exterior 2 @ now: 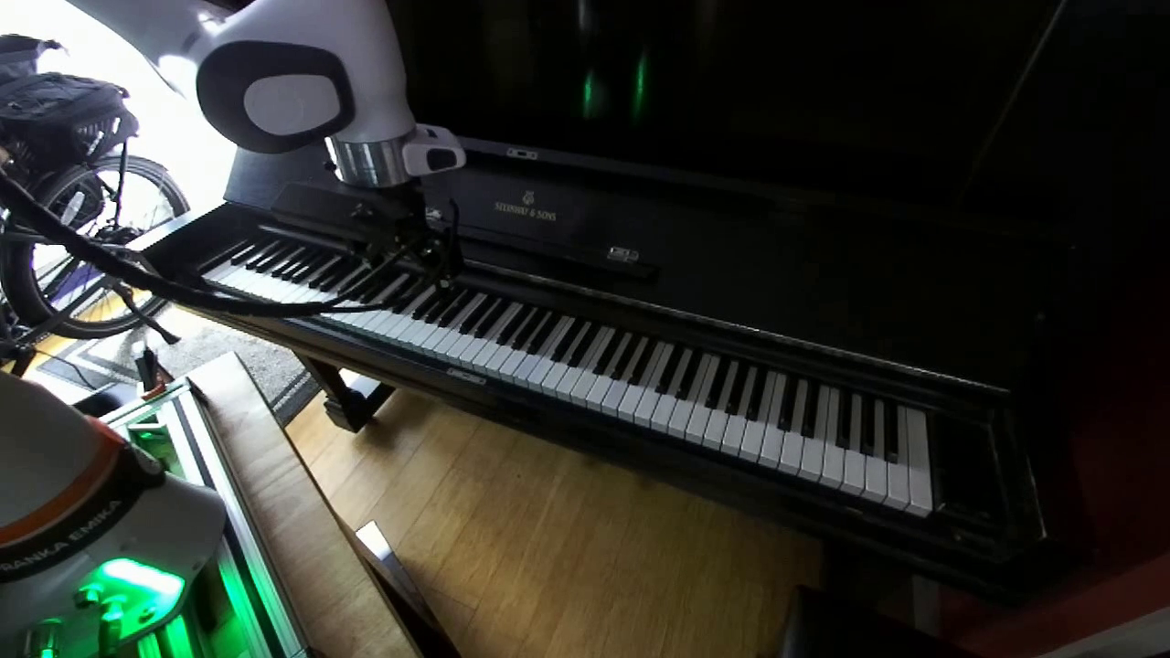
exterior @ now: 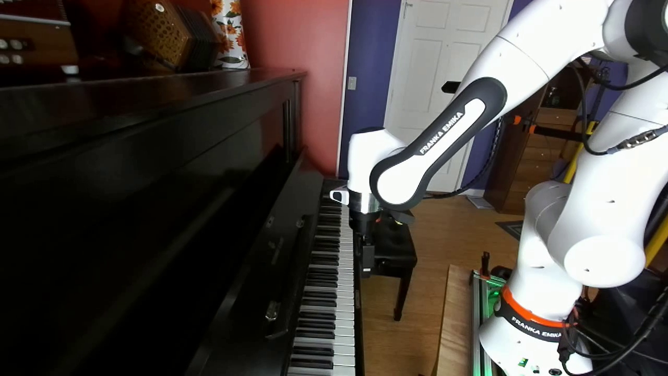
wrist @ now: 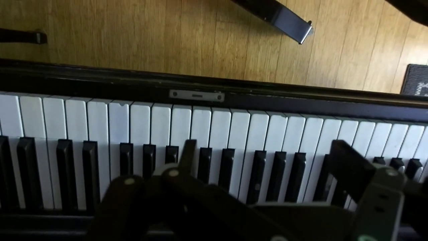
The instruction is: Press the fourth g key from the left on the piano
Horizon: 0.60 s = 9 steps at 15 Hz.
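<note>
The glossy black upright piano [exterior: 172,151] has a long row of white and black keys [exterior: 343,292]; it also shows in an exterior view [exterior 2: 804,238]. Its lid is open over the keys, and the row runs across the wrist view [wrist: 239,129]. My gripper [wrist: 264,142] is open and empty, with its two dark fingers spread several white keys apart in the wrist view. It points down over the keyboard in both exterior views [exterior: 368,266] [exterior 2: 425,274]. The fingers and linkage hide parts of some keys. I cannot tell how high the fingertips are above the keys.
A black padded bench [exterior: 394,243] stands beyond the gripper near the keyboard's far end. The robot base stands on a wooden table [exterior: 453,318] facing the piano. A dark cable [exterior 2: 137,279] hangs from the arm over the keys. A bicycle [exterior 2: 119,201] stands behind.
</note>
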### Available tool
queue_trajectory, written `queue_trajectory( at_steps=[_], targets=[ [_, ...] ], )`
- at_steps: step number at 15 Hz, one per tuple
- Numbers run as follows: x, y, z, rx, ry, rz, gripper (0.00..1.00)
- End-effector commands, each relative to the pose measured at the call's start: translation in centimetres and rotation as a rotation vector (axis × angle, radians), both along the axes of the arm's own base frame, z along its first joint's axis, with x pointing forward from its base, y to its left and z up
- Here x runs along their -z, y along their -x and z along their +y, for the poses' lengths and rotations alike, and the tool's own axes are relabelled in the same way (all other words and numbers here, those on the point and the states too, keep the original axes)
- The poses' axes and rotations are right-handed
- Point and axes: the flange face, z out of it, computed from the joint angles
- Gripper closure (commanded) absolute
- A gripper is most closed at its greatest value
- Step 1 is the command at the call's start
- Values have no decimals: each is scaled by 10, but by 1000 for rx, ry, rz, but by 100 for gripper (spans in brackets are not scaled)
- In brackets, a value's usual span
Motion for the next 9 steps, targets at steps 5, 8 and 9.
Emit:
queue_trajectory(
  at_steps=[5,8,9],
  targets=[
    [57,-21,-19,34,-21,97,26],
    [71,-32,-25,38,-33,84,51],
    [76,-36,-26,36,-35,75,58]
  ],
)
